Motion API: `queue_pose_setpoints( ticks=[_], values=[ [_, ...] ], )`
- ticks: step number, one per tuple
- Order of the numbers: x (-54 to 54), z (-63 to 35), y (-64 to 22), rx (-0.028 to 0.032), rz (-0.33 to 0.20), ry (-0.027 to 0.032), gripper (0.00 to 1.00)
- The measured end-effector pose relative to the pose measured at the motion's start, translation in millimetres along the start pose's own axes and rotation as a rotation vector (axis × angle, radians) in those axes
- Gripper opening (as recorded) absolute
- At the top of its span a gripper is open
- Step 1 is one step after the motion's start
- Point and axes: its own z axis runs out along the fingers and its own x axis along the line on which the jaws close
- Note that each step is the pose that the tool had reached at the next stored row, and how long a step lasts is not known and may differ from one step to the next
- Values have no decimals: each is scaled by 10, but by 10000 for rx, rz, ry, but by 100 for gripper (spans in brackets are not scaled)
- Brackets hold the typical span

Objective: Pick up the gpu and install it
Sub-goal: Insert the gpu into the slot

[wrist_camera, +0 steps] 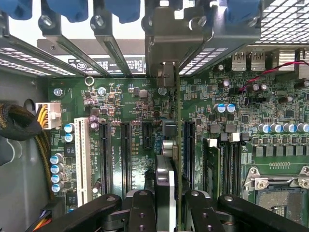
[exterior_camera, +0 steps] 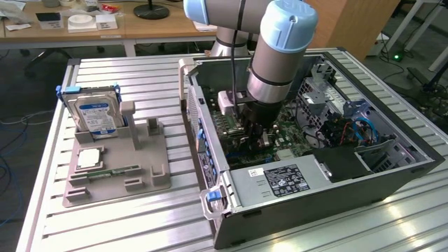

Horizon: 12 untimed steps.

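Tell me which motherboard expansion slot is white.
The long slot at the row's cable-side end, beside the blue capacitors; the other slots are black.

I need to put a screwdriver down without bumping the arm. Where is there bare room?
The slatted table is bare in front of the grey fixture, and behind the hard drive. It is crowded inside the computer case, where the gripper holds the gpu over the motherboard.
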Motion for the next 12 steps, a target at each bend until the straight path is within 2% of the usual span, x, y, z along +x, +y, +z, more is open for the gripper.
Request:
queue_pose_setpoints(
  ticks=[9,11,12],
  values=[
    [-3,-11,0,3,1,-19,28],
    [-2,-33,1,1,2,-2,29],
    [-3,-43,0,2,2,-3,36]
  ],
)
